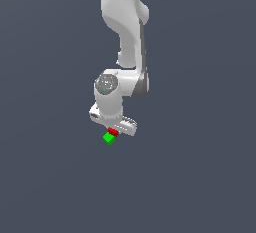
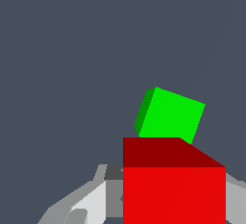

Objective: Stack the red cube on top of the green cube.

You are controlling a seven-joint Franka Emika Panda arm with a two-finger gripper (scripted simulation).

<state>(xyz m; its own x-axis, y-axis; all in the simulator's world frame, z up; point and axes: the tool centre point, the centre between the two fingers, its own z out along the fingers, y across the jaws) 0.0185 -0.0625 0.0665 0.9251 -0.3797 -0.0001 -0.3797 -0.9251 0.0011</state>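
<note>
Red cube (image 2: 174, 194): I have it clamped in the claw (image 1: 113, 129), carried just above and beside the green cube (image 1: 108, 138).
Handling: looks rigid, light, smooth-faced; I judge the flat opposite sides the right hold.
Green cube: sits turned at an angle to the red cube on the desk (image 1: 50, 177).
</note>
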